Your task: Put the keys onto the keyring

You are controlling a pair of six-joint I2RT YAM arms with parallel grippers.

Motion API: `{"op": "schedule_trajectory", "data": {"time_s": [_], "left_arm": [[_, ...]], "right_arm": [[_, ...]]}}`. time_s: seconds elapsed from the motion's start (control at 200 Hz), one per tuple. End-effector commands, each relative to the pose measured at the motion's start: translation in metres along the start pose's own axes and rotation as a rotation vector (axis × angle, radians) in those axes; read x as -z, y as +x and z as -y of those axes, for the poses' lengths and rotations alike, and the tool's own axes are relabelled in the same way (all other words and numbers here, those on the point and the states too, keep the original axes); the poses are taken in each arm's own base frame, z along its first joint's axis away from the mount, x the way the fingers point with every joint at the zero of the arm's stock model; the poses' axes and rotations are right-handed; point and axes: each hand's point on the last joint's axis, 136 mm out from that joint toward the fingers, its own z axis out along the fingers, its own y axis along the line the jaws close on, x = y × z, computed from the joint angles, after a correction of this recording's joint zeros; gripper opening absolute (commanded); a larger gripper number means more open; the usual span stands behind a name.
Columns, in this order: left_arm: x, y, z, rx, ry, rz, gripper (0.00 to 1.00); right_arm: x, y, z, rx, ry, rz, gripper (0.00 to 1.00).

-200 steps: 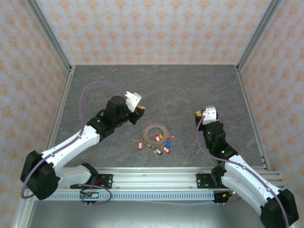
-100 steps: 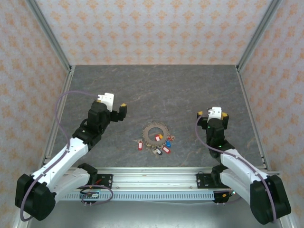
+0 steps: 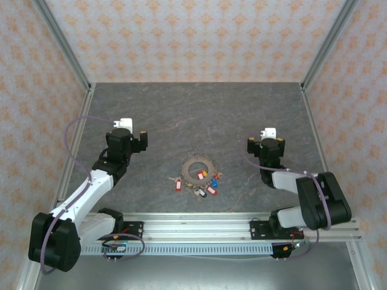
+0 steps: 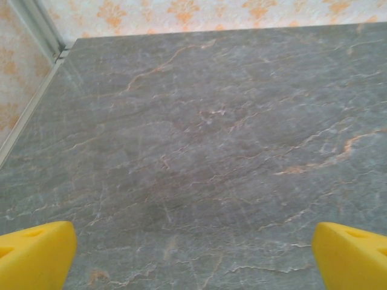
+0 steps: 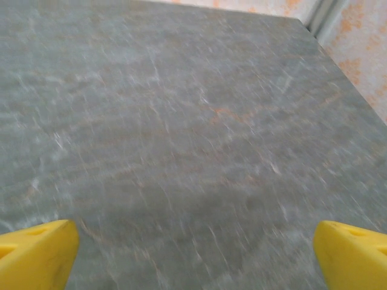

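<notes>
Well apart from keyring [image 3: 198,167] and keys [image 3: 205,188], left gripper [image 4: 193,254] and right gripper [image 5: 193,254], jaws wide, empty.

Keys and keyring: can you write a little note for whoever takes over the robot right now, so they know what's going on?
The left end effector is open and empty, over bare table to the left of the pile.
The right end effector is open and empty, to the right of the pile.
The keyring lies flat on the table between the two arms.
The keys are bunched at its near edge, and one red tag overlaps the rim.
Done: too small in the top view to tell whether any key is threaded.
Left: check that, then thread any loose keys.
</notes>
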Motion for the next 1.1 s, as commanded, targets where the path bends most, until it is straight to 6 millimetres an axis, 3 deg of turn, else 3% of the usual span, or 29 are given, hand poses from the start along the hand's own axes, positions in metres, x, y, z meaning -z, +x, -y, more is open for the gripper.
{"op": "schedule_trajectory", "data": {"time_s": [0.0, 0.07, 0.175, 0.24, 0.39, 0.49, 0.711, 0.831, 0.996, 1.066, 1.096], "left_arm": [[-0.007, -0.002, -0.008, 0.035, -0.037, 0.031, 1.00], [-0.011, 0.001, -0.008, 0.031, -0.036, 0.036, 1.00], [-0.017, 0.003, -0.006, 0.021, -0.021, 0.057, 1.00], [-0.021, 0.004, -0.004, 0.016, -0.011, 0.067, 1.00], [-0.034, 0.008, 0.000, -0.027, 0.014, 0.086, 1.00], [-0.043, 0.009, 0.007, -0.045, 0.064, 0.112, 1.00], [-0.068, 0.025, 0.001, 0.000, 0.135, 0.110, 1.00], [-0.075, 0.038, 0.012, -0.024, 0.201, 0.117, 1.00], [-0.082, 0.039, -0.003, 0.041, 0.166, 0.114, 1.00], [-0.086, 0.039, -0.023, 0.083, 0.019, 0.098, 1.00], [-0.086, 0.040, -0.023, 0.071, -0.007, 0.089, 1.00]], "right_arm": [[-0.006, -0.026, 0.000, -0.069, -0.013, 0.103, 0.99], [0.001, -0.025, 0.004, -0.108, -0.052, 0.133, 0.99], [0.007, -0.005, 0.006, -0.140, -0.080, 0.200, 0.99], [0.006, -0.010, 0.007, -0.146, -0.070, 0.246, 0.99], [-0.021, -0.010, 0.031, -0.198, 0.099, 0.107, 0.99], [-0.025, -0.006, 0.048, -0.249, 0.171, 0.061, 0.99], [-0.019, -0.006, 0.051, -0.261, 0.183, 0.083, 0.99], [-0.018, -0.006, 0.051, -0.265, 0.184, 0.093, 0.99], [-0.020, -0.006, 0.054, -0.268, 0.206, 0.081, 0.99], [-0.022, -0.005, 0.057, -0.272, 0.224, 0.067, 0.99], [-0.023, -0.006, 0.057, -0.273, 0.224, 0.067, 0.99]]}}
